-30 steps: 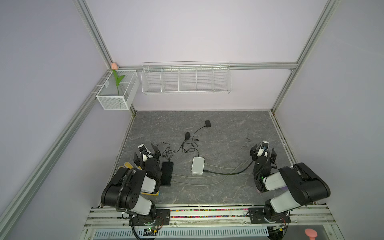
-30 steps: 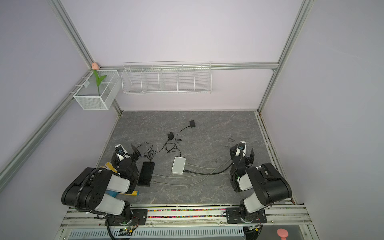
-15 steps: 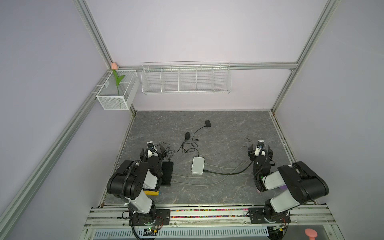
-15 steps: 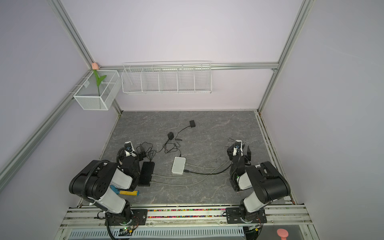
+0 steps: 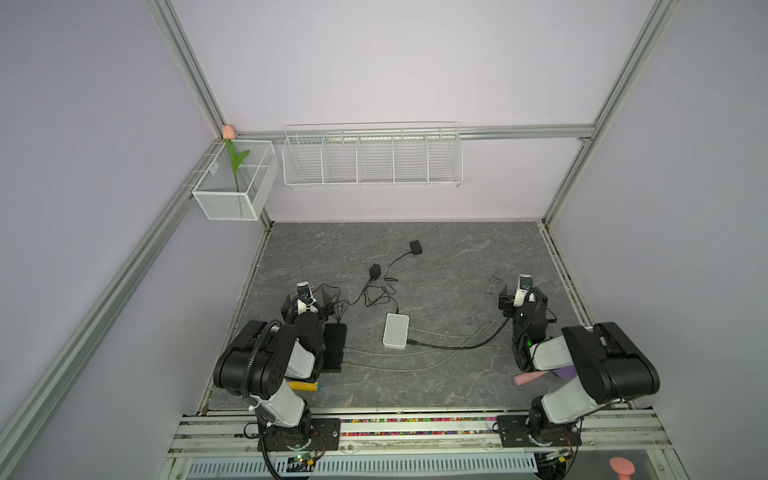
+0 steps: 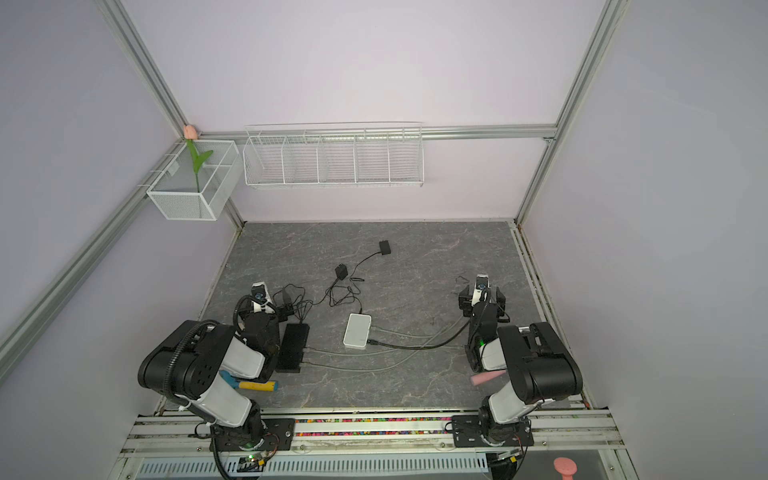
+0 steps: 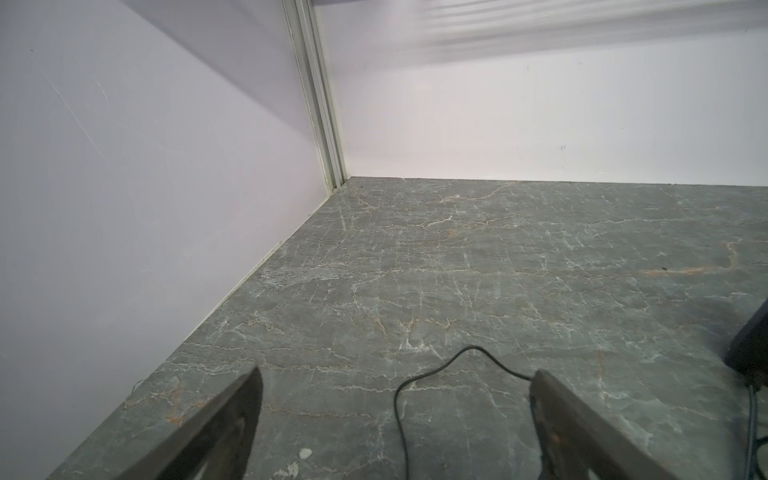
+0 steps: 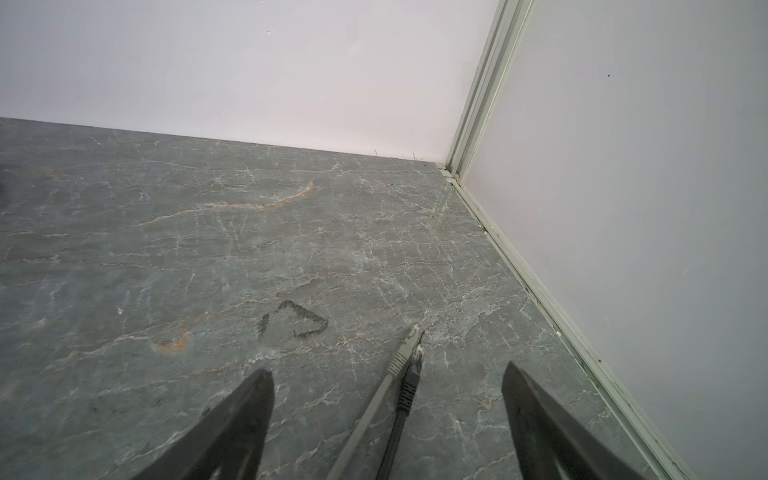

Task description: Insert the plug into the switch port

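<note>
**Both jaws released; two plugs lie loose on the table by the right arm**

The right jaws stand wide apart and grasp nothing, low over the grey marbled table. In the right wrist view two cable ends lie between them, close side by side: a grey plug and a black plug. Both rest flat on the table, toward its right side. The pictures do not show which of the two is meant for the port.

The white switch lies flat near the middle of the table in both top views, well apart from the right jaws. A black cable meets its right edge and curves off toward the right arm. A black box lies just beside the left arm, and pale grey cables run from it across the table.

The left jaws are released too and hold nothing. In the left wrist view a thin black wire loops on the table between them.
</note>
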Tool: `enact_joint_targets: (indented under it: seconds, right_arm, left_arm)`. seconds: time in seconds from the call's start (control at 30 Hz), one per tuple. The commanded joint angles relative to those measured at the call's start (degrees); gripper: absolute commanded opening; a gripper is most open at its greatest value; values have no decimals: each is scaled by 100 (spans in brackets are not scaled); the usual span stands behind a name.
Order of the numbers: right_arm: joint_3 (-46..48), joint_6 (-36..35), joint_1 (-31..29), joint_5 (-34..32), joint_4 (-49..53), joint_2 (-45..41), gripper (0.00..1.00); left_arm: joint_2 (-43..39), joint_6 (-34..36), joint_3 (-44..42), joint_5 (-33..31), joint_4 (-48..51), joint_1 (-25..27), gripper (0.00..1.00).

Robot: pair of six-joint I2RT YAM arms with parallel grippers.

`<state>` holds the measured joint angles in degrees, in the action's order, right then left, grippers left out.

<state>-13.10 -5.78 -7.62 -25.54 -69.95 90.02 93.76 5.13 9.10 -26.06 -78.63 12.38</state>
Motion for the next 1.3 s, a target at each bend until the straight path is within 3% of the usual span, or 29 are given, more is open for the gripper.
enact_joint_targets:
  seconds: [0.0, 0.27, 0.4, 0.53, 0.6, 0.7, 1.1, 1.2, 1.27]
  right_arm:
    - [-129, 66, -34, 28, 201, -22, 89]
    - [-507, 239, 124, 221, 1035, -99, 89]
    - [-625, 106, 413, 1598, 1465, -210, 95]
    - [-534, 7, 419, 1847, 1279, -198, 97]
    - [-684, 130, 477, 1704, 1510, -178, 89]
    - [-904, 436, 800, 2102, 2028, -218, 89]
    - [-870, 402, 772, 2057, 1960, -222, 89]
    - [-865, 340, 749, 2149, 1956, -217, 89]
    - [-851, 297, 700, 2046, 1929, -229, 89]
  left_arm:
    - [-54, 124, -31, 82, -232, 19, 100]
    - [-28, 32, 180, -136, 52, -16, 99]
    - [-208, -110, 560, -44, 730, -147, 99]
    - [-481, -450, 1239, 933, 2456, -661, 100]
    - [-525, -624, 1418, 1548, 2914, -960, 100]
    - [-513, -636, 1410, 1601, 2869, -983, 99]
    - [-521, -695, 1326, 1504, 2706, -1008, 99]
    - [-527, -865, 975, 1058, 2072, -1010, 99]
    - [-496, -793, 716, 1217, 1549, -1010, 99]
